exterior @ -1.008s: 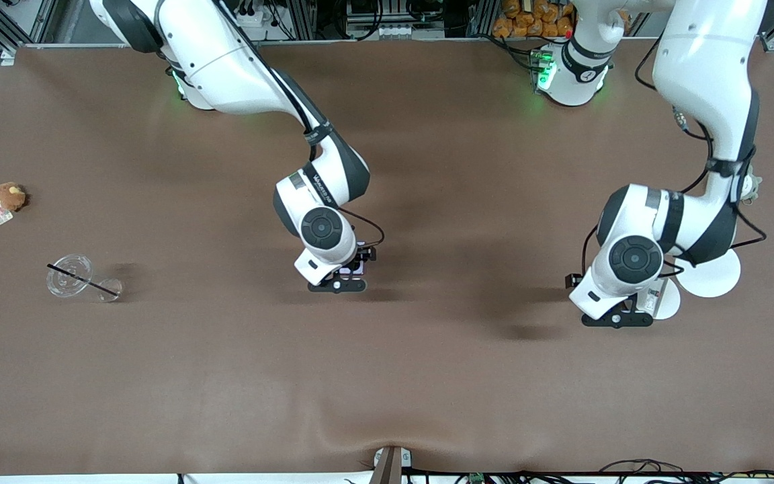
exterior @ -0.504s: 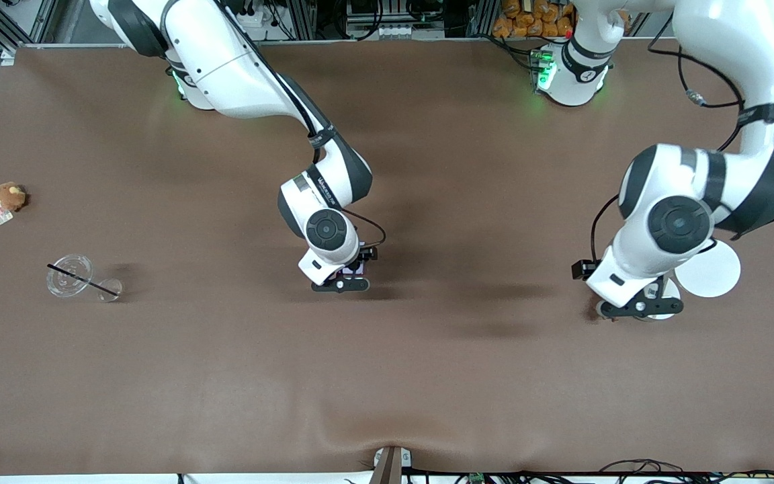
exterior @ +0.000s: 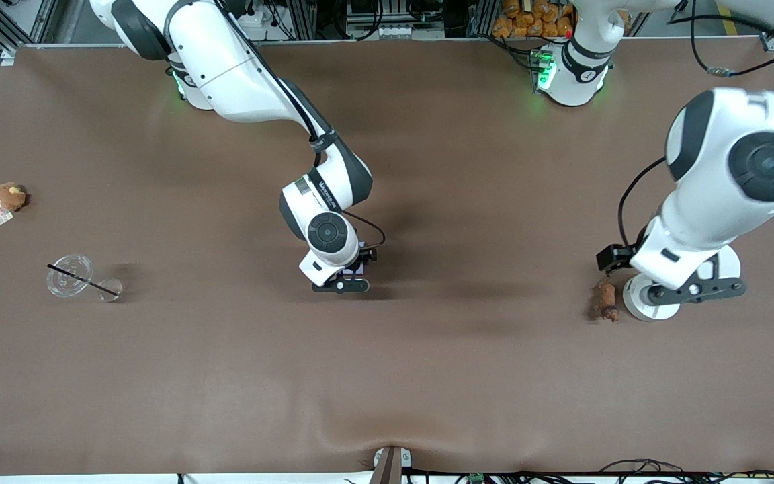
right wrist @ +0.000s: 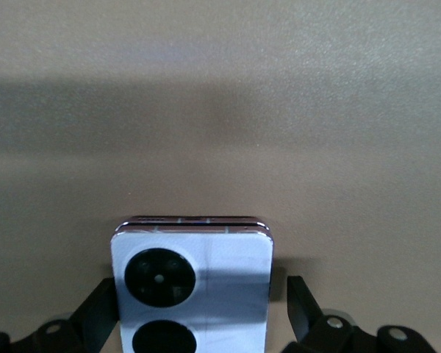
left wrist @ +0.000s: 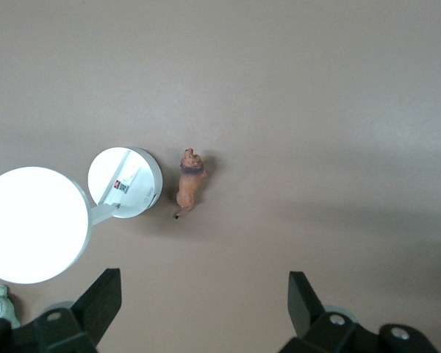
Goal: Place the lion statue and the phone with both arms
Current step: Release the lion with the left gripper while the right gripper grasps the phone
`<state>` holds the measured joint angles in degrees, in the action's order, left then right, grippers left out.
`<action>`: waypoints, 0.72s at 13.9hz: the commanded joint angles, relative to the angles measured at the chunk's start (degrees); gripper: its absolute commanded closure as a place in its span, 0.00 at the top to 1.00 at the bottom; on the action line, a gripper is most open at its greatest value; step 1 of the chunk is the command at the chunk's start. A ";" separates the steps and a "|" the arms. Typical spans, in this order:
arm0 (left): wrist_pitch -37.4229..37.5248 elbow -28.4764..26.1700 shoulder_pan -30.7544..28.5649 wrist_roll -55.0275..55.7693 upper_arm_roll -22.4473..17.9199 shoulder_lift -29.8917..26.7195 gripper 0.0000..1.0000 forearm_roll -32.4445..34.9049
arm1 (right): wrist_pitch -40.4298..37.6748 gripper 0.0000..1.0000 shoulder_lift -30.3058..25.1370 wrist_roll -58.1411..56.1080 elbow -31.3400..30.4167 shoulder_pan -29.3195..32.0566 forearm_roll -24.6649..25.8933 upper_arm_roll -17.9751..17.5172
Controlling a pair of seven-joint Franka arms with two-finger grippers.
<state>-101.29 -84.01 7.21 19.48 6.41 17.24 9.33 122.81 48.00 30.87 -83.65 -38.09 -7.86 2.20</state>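
Right gripper (right wrist: 198,312): fingers apart, one on each side of phone (right wrist: 191,290), low at table centre; whether pads touch phone cannot be told. Left gripper (left wrist: 202,301): fingers apart, empty, raised over two white discs (exterior: 642,302). One lion statue (exterior: 605,300) lies on table (exterior: 427,370) just beside smaller disc. Left wrist view and front view show lion's brown head; front view alone shows brown plush (exterior: 9,196) and clear cup (exterior: 70,275), both well apart from phone toward right arm's end.

You have a wide brown matte cloth-covered worktop (exterior: 427,376) filling the view, its cover slightly rippled near the front edge. Along the top edge stand grey aluminium frame rails (exterior: 333,20) with tangled black cables (exterior: 259,13). Lighting is even overhead, casting soft shadows; green indicator glow (exterior: 543,75) spills onto the cover.
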 commanded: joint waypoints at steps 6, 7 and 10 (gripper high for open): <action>6.88 1.39 -5.45 -6.30 0.18 -9.24 1.00 -7.90 | 1.38 0.44 0.86 -0.73 -0.20 -0.32 -0.84 0.17; 8.02 1.31 -5.98 -6.73 0.35 -10.29 1.00 -8.53 | 1.46 0.35 0.69 -0.38 -0.20 -0.23 -0.75 0.17; 11.45 0.08 -5.20 -8.84 -0.08 -13.18 1.00 -8.88 | 0.24 0.25 -3.25 -0.02 -0.20 2.65 -0.67 1.13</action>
<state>-91.64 -82.25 1.54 12.14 6.27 6.62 1.55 123.79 48.02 31.01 -83.31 -37.97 -8.01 2.72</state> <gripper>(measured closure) 0.000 0.159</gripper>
